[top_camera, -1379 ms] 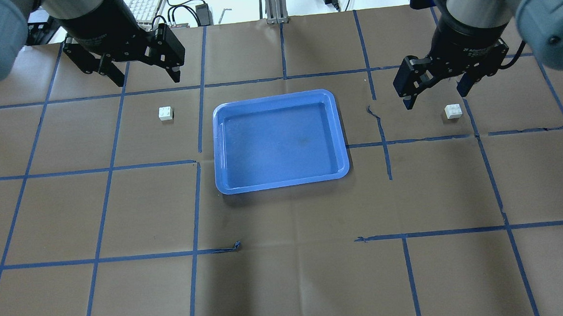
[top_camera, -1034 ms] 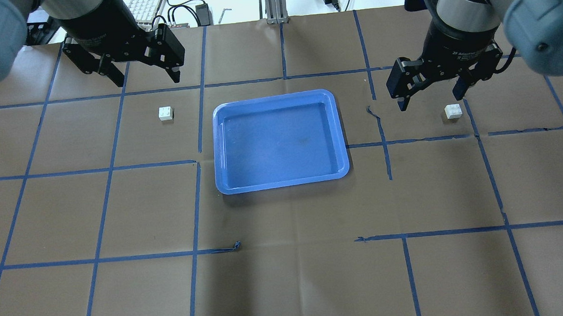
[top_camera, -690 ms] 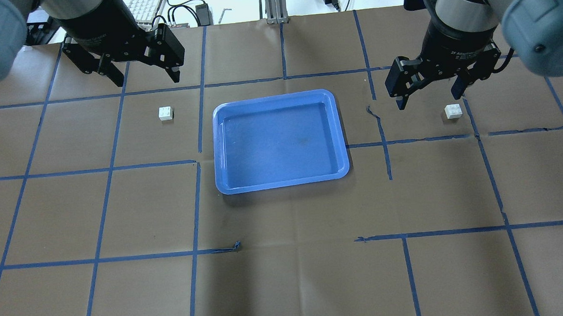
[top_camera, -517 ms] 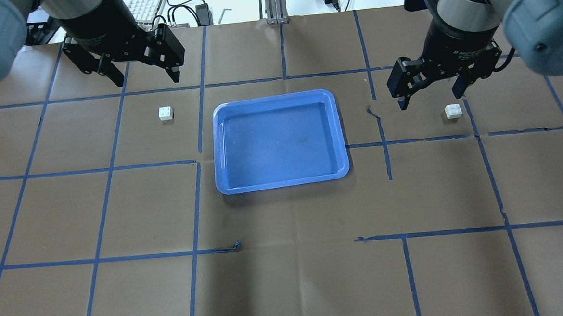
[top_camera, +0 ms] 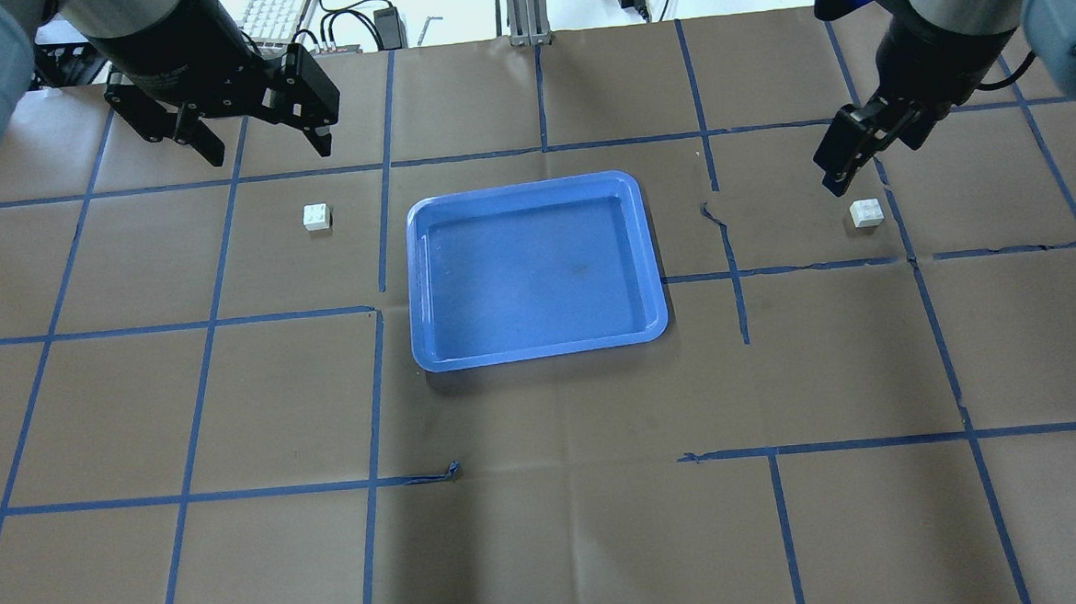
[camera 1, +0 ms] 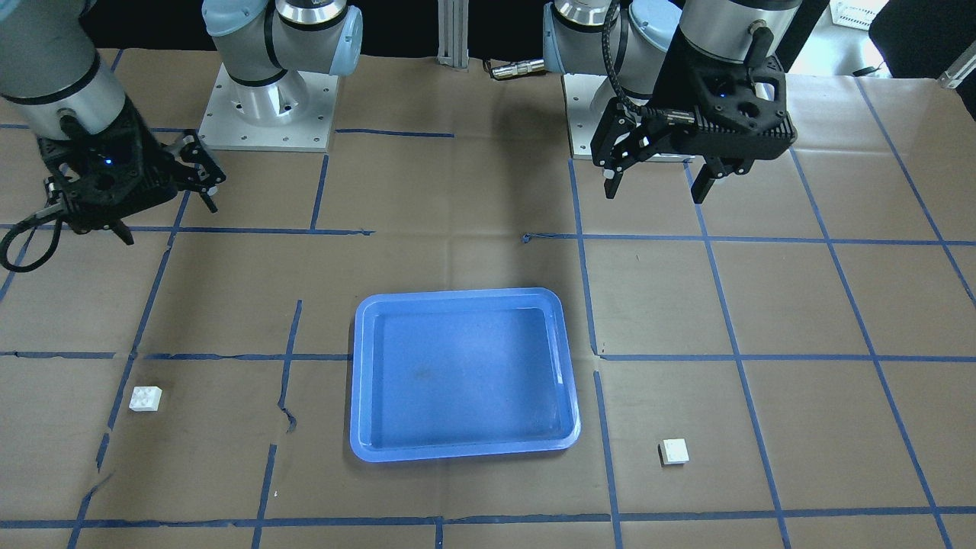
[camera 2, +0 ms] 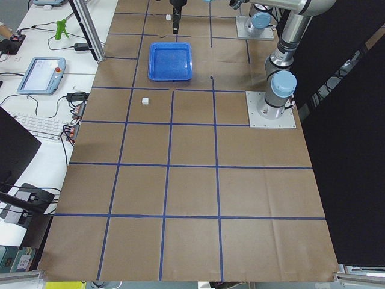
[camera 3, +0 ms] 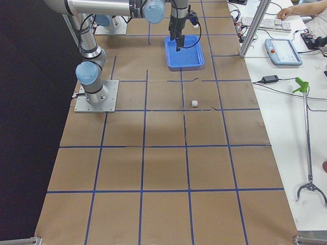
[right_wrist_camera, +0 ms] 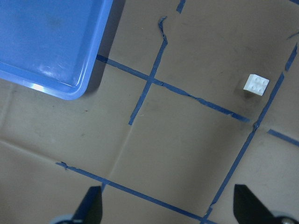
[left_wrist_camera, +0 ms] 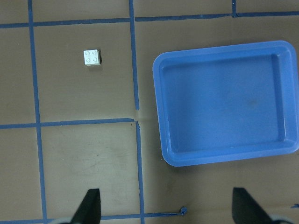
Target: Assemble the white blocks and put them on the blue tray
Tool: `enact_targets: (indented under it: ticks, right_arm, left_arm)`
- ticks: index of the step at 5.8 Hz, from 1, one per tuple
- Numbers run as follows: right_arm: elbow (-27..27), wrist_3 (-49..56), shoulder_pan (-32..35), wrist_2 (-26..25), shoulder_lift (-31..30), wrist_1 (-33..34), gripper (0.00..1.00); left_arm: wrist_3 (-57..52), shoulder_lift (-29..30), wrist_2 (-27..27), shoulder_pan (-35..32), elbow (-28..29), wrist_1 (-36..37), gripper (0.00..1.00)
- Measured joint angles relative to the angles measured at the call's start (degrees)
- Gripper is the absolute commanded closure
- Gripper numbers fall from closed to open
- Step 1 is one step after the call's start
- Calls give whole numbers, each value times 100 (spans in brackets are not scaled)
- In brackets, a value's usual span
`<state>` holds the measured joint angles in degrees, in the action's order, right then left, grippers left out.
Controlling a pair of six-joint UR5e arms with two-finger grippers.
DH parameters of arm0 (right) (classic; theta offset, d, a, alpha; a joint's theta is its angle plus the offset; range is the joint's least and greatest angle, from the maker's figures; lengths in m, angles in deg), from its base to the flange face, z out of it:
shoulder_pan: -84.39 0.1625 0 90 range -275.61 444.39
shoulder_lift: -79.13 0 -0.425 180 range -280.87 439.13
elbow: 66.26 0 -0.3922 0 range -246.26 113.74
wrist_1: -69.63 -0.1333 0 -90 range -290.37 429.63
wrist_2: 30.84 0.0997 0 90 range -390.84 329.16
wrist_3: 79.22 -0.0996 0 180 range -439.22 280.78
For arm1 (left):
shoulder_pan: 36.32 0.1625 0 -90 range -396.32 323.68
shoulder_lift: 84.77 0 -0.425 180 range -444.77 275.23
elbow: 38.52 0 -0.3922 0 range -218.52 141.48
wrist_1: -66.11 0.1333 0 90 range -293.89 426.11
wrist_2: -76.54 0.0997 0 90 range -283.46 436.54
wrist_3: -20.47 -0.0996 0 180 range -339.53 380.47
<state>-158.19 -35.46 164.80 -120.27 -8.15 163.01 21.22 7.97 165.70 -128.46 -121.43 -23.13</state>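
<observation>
Swivelled right gripper (right_wrist_camera: 168, 205) near one white block (top_camera: 867, 212), both it and left gripper (top_camera: 268, 153) wide-jawed; yet to grasp, join, fill blue tray (top_camera: 419, 281).

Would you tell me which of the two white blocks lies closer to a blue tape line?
The block on the robot's right: a tape line runs just beside it, while the left block sits well inside its square.

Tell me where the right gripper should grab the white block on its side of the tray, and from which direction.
Pinch two opposite flat side walls of the white block, coming straight down with the right gripper. It lies flat, studs up, nothing beside it. The wrist view shows it skewed to the open jaws, so probably rotate first.
</observation>
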Motion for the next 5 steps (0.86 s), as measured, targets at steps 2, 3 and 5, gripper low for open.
enact_targets:
  ticks: [2,3,5]
  right_arm:
    - [0,3142,-997,909,554,310,0]
    - [0,4534,-1450,1437,899,341,0]
    - [7,6960,-2223,2613,1830,355,0]
  left_arm:
    - [-268,926,39,390,62,813,1]
    - [-587,1616,45,528,73,1479,1]
    - [-1101,2527,49,691,-196,2595,0]
